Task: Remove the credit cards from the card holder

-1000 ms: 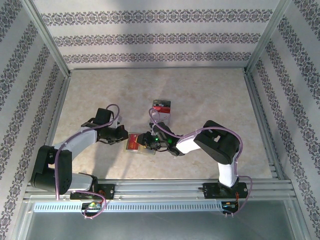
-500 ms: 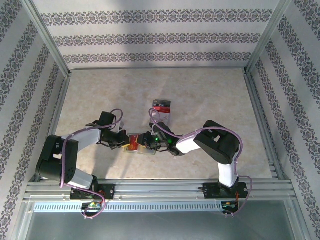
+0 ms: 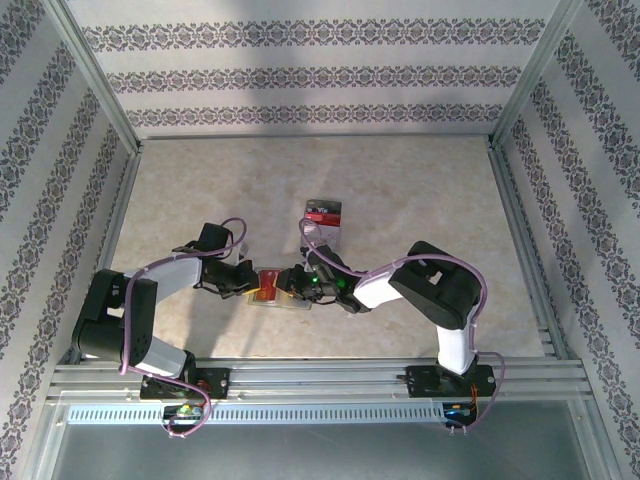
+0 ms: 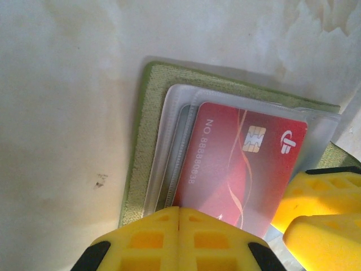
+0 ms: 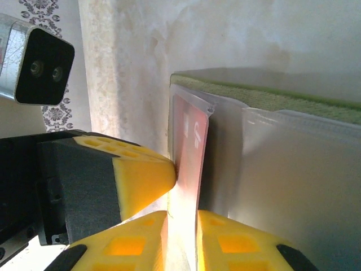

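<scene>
The card holder (image 4: 148, 118) lies open on the table, olive green with clear inner pockets; it also shows from above (image 3: 272, 297). A red credit card (image 4: 240, 164) with a gold chip sits in the top pocket. My left gripper (image 4: 179, 213) is shut, its tips resting on the near edge of that pocket and card. In the right wrist view the red card (image 5: 189, 138) and its pocket flap stand on edge between my right gripper (image 5: 180, 228) fingers, which are still partly open around them. The left gripper's yellow finger (image 5: 138, 176) touches the flap from the left.
A clear plastic tray (image 3: 324, 212) with red and white contents lies just behind the card holder. Both grippers (image 3: 250, 283) (image 3: 294, 285) meet over the card holder near the table's front. Metal frame rails (image 3: 320, 372) and patterned walls ring the table.
The left arm swung in and lowered its shut gripper onto the card holder's left side. The right gripper's jaws closed slightly around the card flap.
</scene>
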### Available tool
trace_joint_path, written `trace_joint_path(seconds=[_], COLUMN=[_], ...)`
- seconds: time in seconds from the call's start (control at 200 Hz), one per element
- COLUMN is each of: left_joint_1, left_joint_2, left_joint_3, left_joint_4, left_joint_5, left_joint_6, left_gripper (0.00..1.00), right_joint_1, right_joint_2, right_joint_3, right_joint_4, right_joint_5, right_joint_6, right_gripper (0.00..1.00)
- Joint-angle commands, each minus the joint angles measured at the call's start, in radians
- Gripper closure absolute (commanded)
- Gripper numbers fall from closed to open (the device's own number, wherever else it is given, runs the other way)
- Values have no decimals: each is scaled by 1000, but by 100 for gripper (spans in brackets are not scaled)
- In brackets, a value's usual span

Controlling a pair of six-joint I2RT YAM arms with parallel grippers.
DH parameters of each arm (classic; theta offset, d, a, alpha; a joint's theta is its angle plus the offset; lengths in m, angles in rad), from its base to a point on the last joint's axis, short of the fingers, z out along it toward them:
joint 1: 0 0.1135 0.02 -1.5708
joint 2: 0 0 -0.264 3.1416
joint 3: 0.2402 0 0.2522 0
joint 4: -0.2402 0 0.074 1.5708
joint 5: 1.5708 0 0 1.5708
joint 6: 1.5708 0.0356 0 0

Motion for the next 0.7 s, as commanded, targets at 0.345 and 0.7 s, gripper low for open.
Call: trace_joint_path(seconds=[0.345, 0.7], left_joint_1=[-8, -7], left_joint_2=[-5, -462], left_joint_3=[-13, -19], left_joint_4=[30, -7], left_joint_5=[-20, -217], left_joint_6=[-15, -57], left_gripper=[96, 58], right_joint_1=[0, -48], right_joint_2=[-91, -470], right_joint_3=[-31, -49], right_joint_4=[-39, -470], right_joint_5=[67, 227], right_joint_6=[-37, -329], right_gripper=[74, 55])
